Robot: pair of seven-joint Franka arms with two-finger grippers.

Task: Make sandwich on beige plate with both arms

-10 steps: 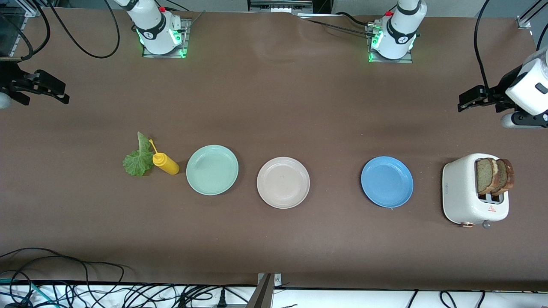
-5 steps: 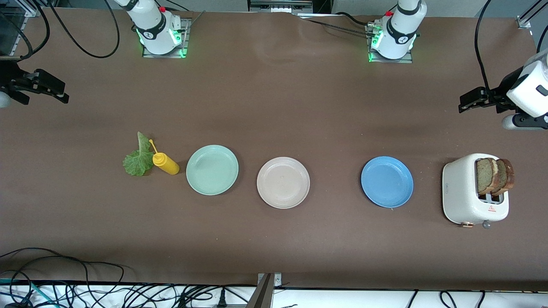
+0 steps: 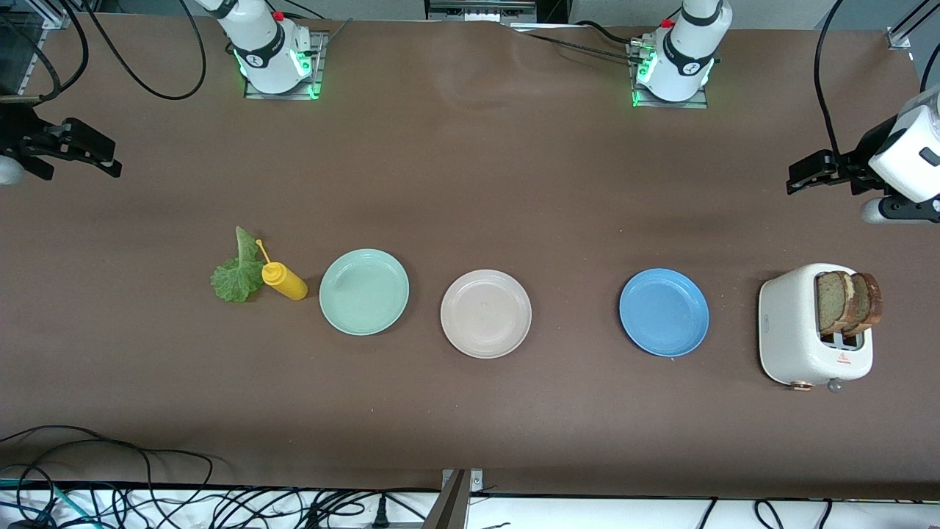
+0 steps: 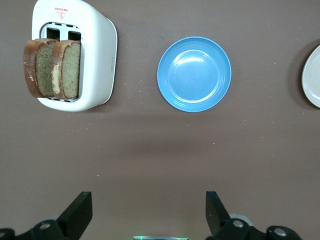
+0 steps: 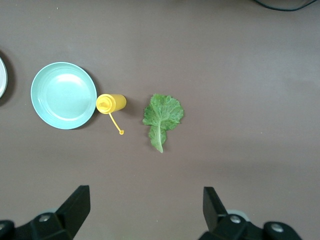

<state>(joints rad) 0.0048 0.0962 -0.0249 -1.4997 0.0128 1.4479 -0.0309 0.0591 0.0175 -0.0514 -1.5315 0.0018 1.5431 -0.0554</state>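
Observation:
The beige plate [image 3: 485,314] sits bare in the middle of the row of plates; only its rim [image 4: 313,75] shows in the left wrist view. Two brown bread slices [image 3: 848,301] [image 4: 52,67] stand up out of a white toaster [image 3: 797,330] [image 4: 97,55] at the left arm's end of the table. A green lettuce leaf [image 3: 236,275] [image 5: 162,117] lies flat at the right arm's end. My left gripper [image 3: 794,176] [image 4: 148,210] hangs open over bare table, with the toaster nearer the front camera. My right gripper [image 3: 114,163] [image 5: 145,207] hangs open and holds nothing, over bare table near the lettuce.
A yellow squeeze bottle [image 3: 284,281] [image 5: 111,103] lies beside the lettuce. A mint-green plate [image 3: 364,292] [image 5: 63,95] and a blue plate [image 3: 664,312] [image 4: 194,73] flank the beige one. Cables hang along the table's front edge [image 3: 220,485].
Both grippers have shifted only slightly in place. Nothing on the table has moved.

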